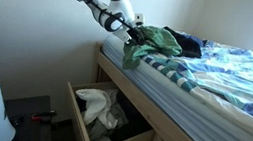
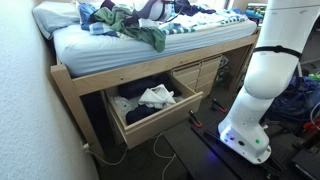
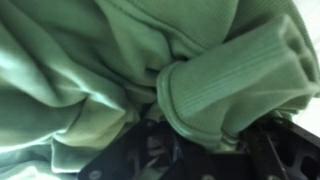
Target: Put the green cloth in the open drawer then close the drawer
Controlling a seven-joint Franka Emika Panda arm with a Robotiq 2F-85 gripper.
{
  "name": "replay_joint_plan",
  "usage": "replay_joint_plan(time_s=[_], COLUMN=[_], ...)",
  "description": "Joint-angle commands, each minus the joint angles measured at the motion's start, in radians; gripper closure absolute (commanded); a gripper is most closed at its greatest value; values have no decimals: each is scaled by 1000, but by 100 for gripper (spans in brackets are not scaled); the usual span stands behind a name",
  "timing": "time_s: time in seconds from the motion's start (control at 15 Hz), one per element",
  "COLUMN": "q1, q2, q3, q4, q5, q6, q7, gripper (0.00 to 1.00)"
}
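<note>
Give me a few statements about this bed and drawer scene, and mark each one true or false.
1. The drawer under the bed is open. True.
2. The green cloth lies in the drawer. False: it is on the bed, at its edge above the drawer.
3. The drawer is empty. False: white cloth lies in it.
4. The gripper is at the green cloth. True: green fabric fills the wrist view.
</note>
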Motion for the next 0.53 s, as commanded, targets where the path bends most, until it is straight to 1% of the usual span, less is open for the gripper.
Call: replay_joint_plan(time_s=[0.0, 0.07, 0.13, 0.2, 0.47], q1=[-11, -9, -4, 0, -2], q2=[-116, -143, -179, -210, -337], q3=[19, 19, 13, 8, 10], q4=[-69, -86, -109, -128, -195], q5=[39, 45, 43, 39, -3], q6=[-47, -54, -68, -83, -160], q7=[-11, -8, 3, 15, 72], gripper=[98, 94, 96, 95, 94])
